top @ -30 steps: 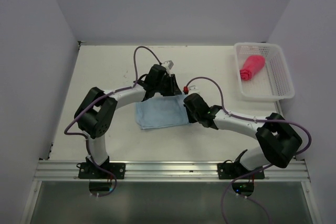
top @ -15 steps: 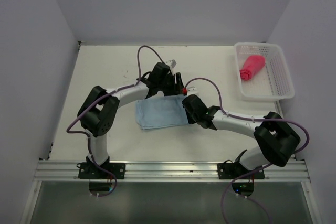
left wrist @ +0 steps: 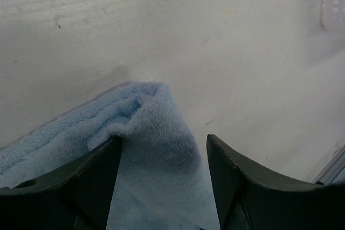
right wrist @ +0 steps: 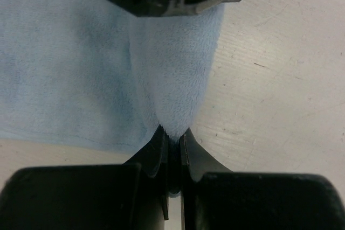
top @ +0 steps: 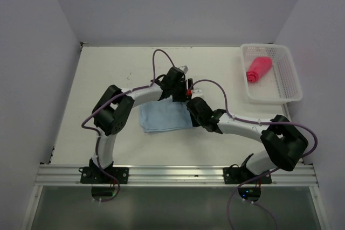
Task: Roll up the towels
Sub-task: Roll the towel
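Observation:
A light blue towel [top: 160,118] lies flat on the table in the middle, folded over at its right edge. My right gripper [right wrist: 172,133] is shut on the towel's near right corner [right wrist: 178,79], pinching a raised ridge of cloth. At the far right corner my left gripper [left wrist: 163,141] stands open, its two fingers astride the bunched cloth [left wrist: 145,111] without pressing it. From above, the left gripper [top: 181,86] and right gripper [top: 192,106] sit close together at that edge. A rolled red-pink towel [top: 257,69] lies in the white basket [top: 287,82].
The white mesh basket stands at the back right by the right wall. White walls close in the table on the left, back and right. A metal rail [top: 172,175] runs along the near edge by the arm bases.
My left gripper has opened and slid right along the towel's far edge to its right corner. The right gripper has kept its hold and shifted slightly back.

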Robot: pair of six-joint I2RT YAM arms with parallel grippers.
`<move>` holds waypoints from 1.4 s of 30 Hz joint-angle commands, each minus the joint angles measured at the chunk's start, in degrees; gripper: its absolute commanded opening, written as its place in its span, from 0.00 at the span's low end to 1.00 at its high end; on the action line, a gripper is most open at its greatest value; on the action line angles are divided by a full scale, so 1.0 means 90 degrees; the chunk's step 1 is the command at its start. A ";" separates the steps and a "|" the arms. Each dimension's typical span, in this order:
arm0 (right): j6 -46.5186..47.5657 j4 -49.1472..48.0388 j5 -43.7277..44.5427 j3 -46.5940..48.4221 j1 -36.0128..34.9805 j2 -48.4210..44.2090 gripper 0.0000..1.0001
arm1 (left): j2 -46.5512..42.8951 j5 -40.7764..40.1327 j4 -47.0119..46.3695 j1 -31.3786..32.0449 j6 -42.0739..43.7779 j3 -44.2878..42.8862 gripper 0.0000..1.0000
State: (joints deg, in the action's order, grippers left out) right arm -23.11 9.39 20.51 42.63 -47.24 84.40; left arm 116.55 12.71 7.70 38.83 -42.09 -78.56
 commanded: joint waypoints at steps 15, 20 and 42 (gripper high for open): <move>0.0351 -0.0555 0.0679 -0.0088 -0.0190 -0.0062 0.00 | 0.0360 -0.0690 0.0765 0.0188 0.0643 -0.0538 0.26; 0.0410 -0.0350 0.0953 -0.0069 -0.0307 -0.0061 0.00 | 0.0273 -0.0689 0.0532 0.0119 0.0497 -0.0412 0.06; -0.0147 0.0870 0.2944 0.0380 -0.1547 0.0611 0.00 | -0.0899 -0.0641 -0.2144 -0.0691 -0.0656 0.1395 0.00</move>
State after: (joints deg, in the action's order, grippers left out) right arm -25.32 10.17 40.73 44.07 -58.81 88.33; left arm 111.59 12.86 -1.37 36.67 -47.53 -67.51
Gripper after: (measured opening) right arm 0.059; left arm 0.048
